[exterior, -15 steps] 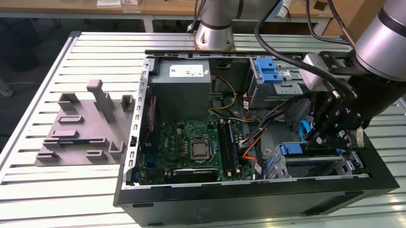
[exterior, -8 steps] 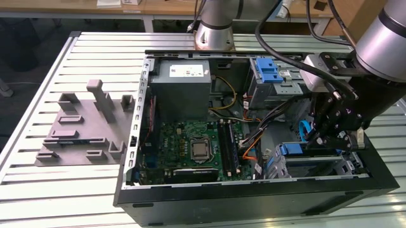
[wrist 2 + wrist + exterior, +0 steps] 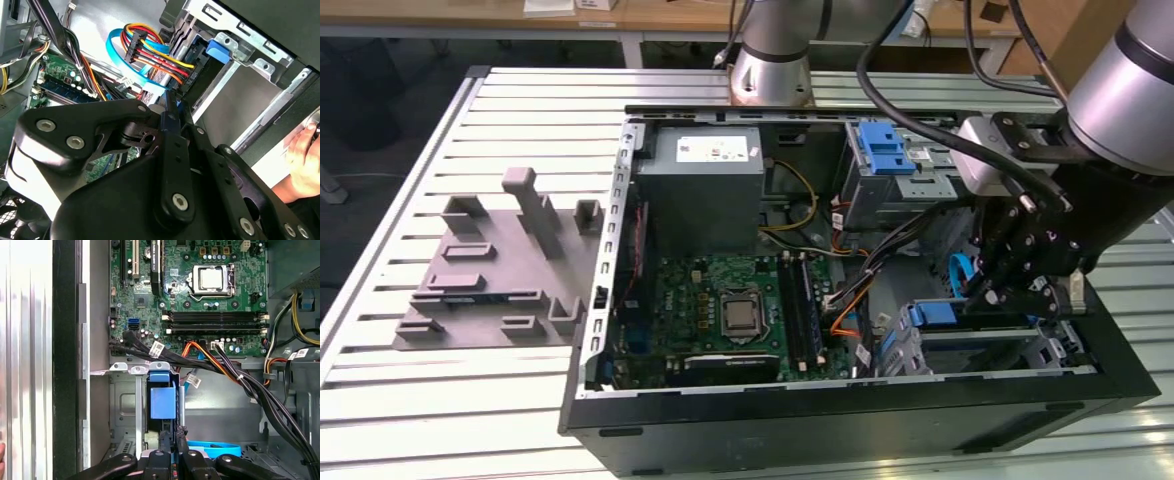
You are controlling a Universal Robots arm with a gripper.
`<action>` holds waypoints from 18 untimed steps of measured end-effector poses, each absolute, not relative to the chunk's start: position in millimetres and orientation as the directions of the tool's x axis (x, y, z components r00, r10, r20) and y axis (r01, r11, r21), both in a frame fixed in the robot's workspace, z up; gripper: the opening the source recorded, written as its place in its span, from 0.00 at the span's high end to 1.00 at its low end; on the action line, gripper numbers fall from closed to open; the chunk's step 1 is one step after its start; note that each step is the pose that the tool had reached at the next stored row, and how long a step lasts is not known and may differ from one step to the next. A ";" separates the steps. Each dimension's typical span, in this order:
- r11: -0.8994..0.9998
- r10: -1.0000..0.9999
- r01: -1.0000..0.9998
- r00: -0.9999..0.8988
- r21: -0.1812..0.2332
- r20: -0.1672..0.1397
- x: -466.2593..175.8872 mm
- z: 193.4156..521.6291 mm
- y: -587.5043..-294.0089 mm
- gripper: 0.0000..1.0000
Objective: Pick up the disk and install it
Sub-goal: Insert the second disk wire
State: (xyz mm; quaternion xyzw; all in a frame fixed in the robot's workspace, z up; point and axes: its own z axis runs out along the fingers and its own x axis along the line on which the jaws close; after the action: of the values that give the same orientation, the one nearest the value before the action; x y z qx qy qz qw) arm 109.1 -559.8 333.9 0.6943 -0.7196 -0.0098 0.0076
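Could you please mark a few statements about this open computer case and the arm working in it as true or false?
1. The tool is inside the case, over the drive bay at the exterior view's right. True.
2. The case's side panel is closed. False: it is open, and the motherboard shows.
3. The grey power supply lies outside on the table. False: it sits inside the case.
4. A grey fixture lies on the slatted table, at the exterior view's left of the case. True.
5. A person's hand shows in the second wrist view. True.
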 end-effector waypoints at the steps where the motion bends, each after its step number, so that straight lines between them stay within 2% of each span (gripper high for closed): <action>1: 0.036 -0.999 -0.999 -0.036 0.025 -0.004 109.2 334.0 -559.8 0.84; 18: 0.036 -0.999 -0.999 -0.036 0.025 -0.008 109.6 331.4 -561.8 0.84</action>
State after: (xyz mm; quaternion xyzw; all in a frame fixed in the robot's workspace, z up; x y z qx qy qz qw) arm 109.6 -561.8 331.4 0.6942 -0.7196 -0.0116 0.0059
